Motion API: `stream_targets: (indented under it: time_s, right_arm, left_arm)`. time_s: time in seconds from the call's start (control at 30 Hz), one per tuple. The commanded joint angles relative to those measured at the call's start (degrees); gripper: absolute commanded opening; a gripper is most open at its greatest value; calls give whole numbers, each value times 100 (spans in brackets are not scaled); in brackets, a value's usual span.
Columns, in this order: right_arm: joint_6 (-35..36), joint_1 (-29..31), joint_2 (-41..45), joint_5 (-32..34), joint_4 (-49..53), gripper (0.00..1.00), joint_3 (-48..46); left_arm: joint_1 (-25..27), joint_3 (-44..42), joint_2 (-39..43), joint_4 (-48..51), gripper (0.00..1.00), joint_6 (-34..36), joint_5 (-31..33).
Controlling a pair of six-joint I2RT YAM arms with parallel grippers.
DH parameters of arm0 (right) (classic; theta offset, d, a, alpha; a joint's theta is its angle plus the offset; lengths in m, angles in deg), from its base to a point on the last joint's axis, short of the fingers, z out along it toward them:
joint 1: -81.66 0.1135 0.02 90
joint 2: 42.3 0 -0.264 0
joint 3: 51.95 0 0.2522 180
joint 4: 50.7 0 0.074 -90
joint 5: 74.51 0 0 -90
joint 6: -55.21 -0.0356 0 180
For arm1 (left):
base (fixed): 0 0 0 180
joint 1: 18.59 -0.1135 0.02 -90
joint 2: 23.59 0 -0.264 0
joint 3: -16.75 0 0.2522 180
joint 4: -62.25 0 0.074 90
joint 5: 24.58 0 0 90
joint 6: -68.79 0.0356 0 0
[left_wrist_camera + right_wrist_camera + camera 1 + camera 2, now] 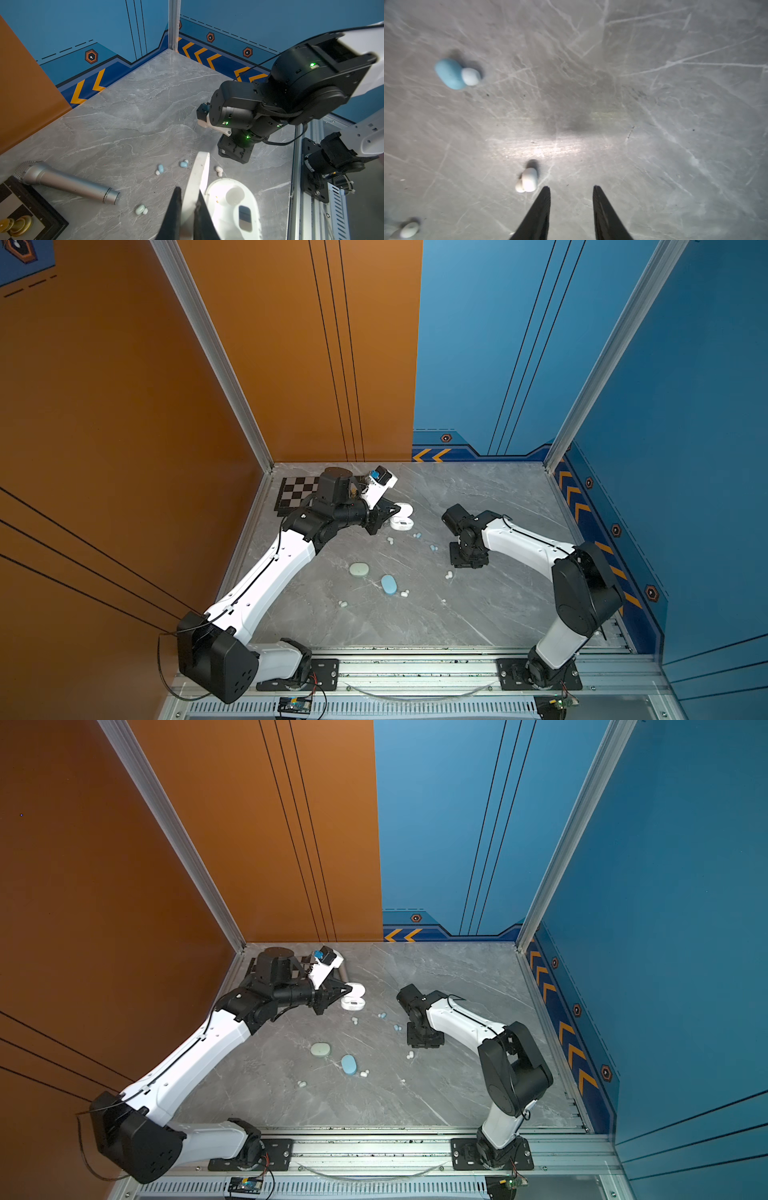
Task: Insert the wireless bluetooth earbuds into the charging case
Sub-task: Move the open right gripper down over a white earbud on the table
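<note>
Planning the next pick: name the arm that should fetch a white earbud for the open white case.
Right. The right gripper hangs open beside a small white bean-shaped plastic earbud; the left gripper is shut on the raised lid of the white oval plastic case, so it is busy.

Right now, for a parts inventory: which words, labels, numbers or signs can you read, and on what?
No word or number is readable.
Orange chevrons on the blue wall band: signs only, no text.
Hexagon badge: keyhole-like icon, no text.
Print on the black mount plate: too small to read.
</note>
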Motion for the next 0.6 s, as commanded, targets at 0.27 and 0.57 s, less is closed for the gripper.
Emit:
stream_targets:
  time_s: [0.27, 0.57]
  right_arm:
    - [-254, 42, -222, -1282, -385, 41, -298]
    - [-397, 3, -470, -1424, -641, 36, -446]
  left_arm:
    - [51, -115, 116, -118, 0, -37, -172]
    - [114, -84, 97, -118, 0, -81, -141]
